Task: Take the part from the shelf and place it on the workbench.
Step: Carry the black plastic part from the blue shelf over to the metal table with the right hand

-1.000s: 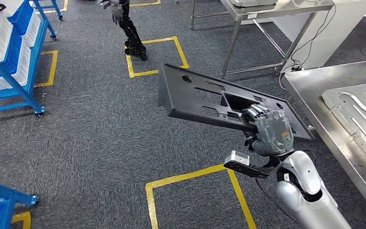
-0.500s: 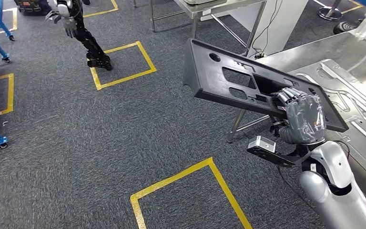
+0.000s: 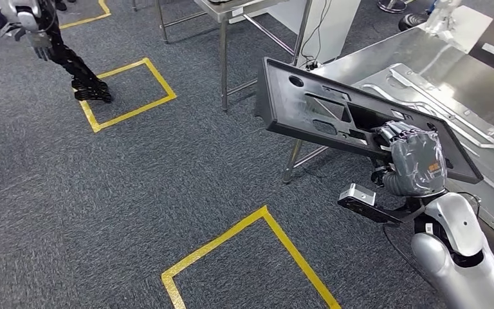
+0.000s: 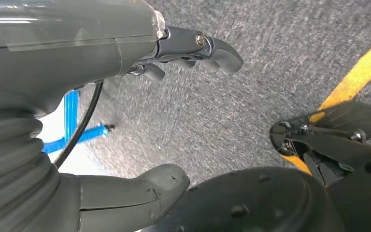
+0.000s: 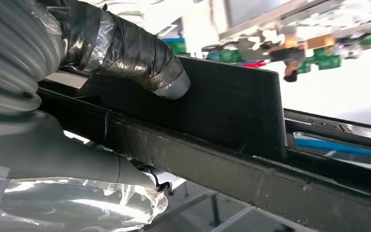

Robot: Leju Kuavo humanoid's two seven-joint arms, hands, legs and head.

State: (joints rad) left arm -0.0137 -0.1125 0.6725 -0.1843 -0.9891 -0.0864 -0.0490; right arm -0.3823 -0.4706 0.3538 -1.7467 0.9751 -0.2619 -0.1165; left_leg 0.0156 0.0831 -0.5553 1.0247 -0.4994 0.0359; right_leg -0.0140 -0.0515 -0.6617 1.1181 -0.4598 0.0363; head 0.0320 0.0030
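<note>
Black plastic panel with cut-outs and a round hole (image 3: 334, 119), long and flat: this is the part. It is held off the floor, tilted, its right end over the near edge of the steel workbench (image 3: 386, 55), not resting on it. The right hand (image 3: 413, 161), grey and wrapped in clear film, grips the panel at its near long edge; in the right wrist view the taped thumb (image 5: 140, 58) presses one face of the panel's rib (image 5: 232, 106) and the fingers (image 5: 53, 154) close from the other side.

Left hand (image 4: 125, 96): seen in the left wrist view hanging over grey carpet (image 4: 251, 72), thumb and fingers apart, nothing between them.

Surroundings, head view:
- One embossed sheet-metal pressing (image 3: 450, 116) lies flat on the workbench, directly beyond the panel.
- One second steel table (image 3: 231, 13) stands beyond, its legs on the carpet; cables hang beside a white cabinet (image 3: 334, 26) behind it.
- One other robot's black leg (image 3: 80, 74) stands on a yellow tape square (image 3: 128, 90); a pale hand (image 3: 22, 22) hangs above it.
- Two yellow tape squares legible: that one and part of one nearer (image 3: 244, 257). A third corner of tape shows at the upper edge.
- Workbench legs (image 3: 292, 161) stand just under the panel's lower edge.
</note>
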